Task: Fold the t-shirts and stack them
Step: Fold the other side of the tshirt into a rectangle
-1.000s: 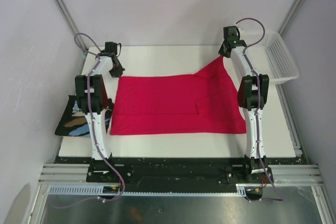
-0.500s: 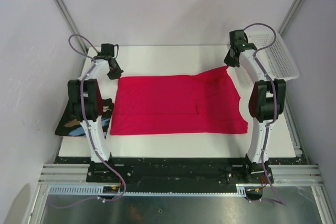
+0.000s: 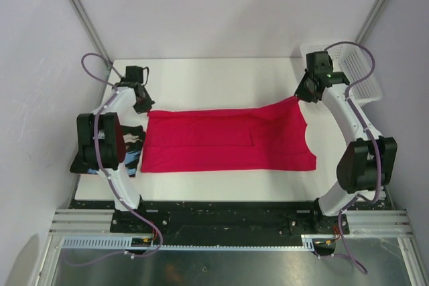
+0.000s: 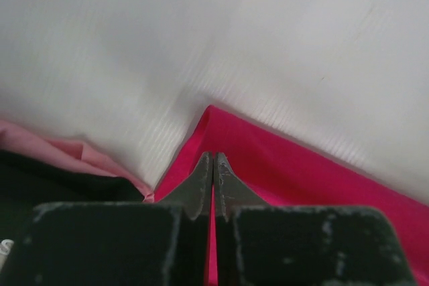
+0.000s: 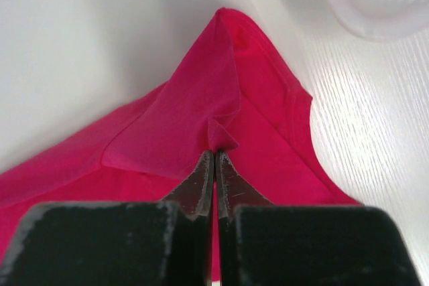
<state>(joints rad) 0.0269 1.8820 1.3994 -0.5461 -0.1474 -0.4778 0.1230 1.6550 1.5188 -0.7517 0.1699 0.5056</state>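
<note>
The crimson-pink t-shirt (image 3: 228, 142) lies spread across the middle of the white table. My left gripper (image 3: 143, 106) is shut on its far left corner; in the left wrist view the jaws (image 4: 214, 159) are closed with pink cloth (image 4: 288, 169) between them. My right gripper (image 3: 301, 95) is shut on the far right corner, which is lifted a little; in the right wrist view the jaws (image 5: 215, 156) pinch a small fold of the shirt (image 5: 181, 125). The black printed t-shirt (image 3: 133, 155) lies at the table's left edge, mostly hidden behind my left arm.
A white mesh basket (image 3: 358, 75) stands at the far right corner of the table, just behind my right gripper; its rim shows in the right wrist view (image 5: 375, 5). Grey walls and frame posts close in both sides.
Both grippers have moved outward and toward the near side while holding the shirt's far corners. The raised right corner has gone higher and the far edge is stretched straighter.
</note>
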